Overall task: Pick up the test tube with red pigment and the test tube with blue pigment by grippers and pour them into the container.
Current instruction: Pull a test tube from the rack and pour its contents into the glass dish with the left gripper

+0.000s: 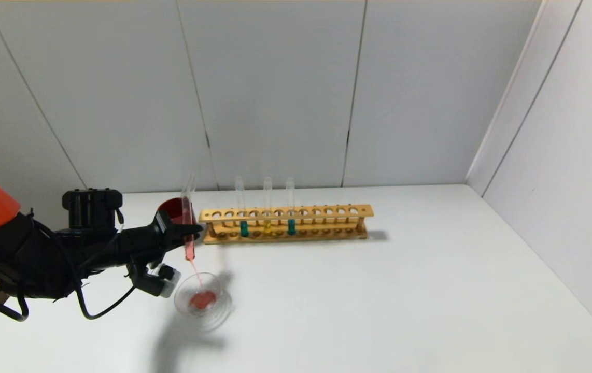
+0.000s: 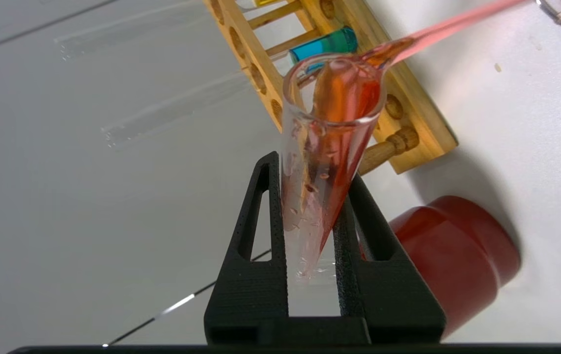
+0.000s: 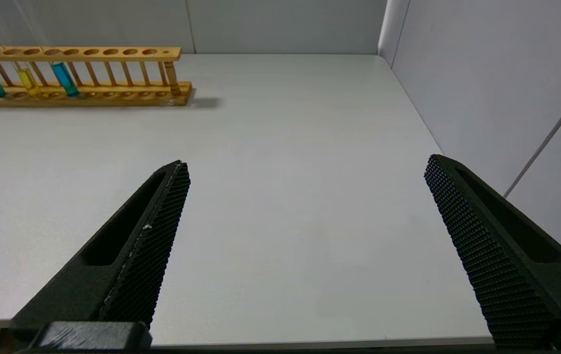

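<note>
While left gripper tips red tube, container seemingly reddening

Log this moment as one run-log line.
left gripper: shut on red test tube, inverted, pouring | glass dish: red liquid pooling | right gripper: open, idle above table | rack: two teal tubes, one yellow

Wooden rack, clear glass tubes

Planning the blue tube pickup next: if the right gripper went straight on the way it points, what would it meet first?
Probably nothing: the open right gripper points over bare table toward the back wall; the wooden rack sits off to one side. Depth is unclear.
</note>
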